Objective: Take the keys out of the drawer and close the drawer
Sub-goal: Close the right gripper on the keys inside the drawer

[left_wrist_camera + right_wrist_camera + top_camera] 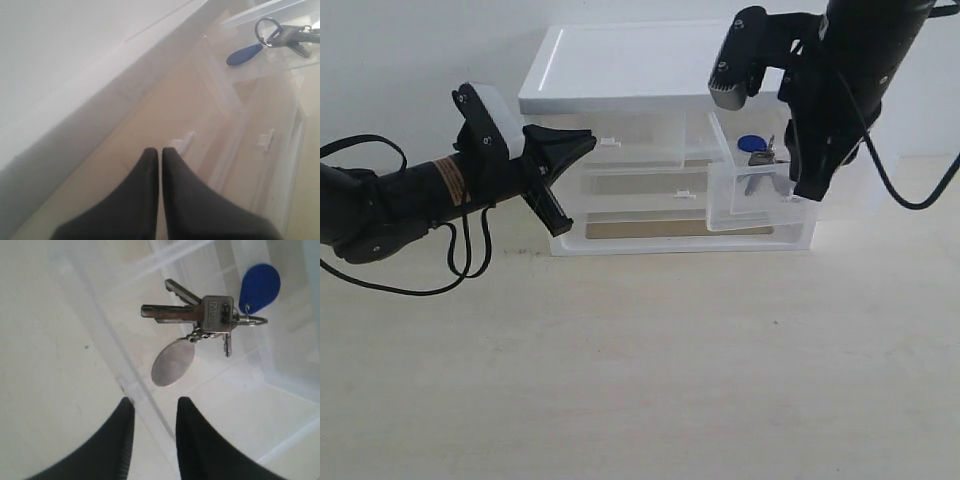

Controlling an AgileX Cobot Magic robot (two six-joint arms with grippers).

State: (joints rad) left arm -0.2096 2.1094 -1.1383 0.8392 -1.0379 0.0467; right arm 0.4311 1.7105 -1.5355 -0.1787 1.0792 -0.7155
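The right small drawer stands pulled out of the white unit. In it lie the keys with the blue fob. My right gripper hangs over the drawer's front, open. In the right wrist view its fingers straddle the clear front wall, with the keys, blue fob and grey oval tag just beyond. My left gripper is shut and empty beside the left small drawer; its tips point near a white tab handle.
The left wrist view also catches the keys and fob far off. A wider full-width drawer sits closed beneath the small ones. The unit stands on a pale tabletop against a white wall.
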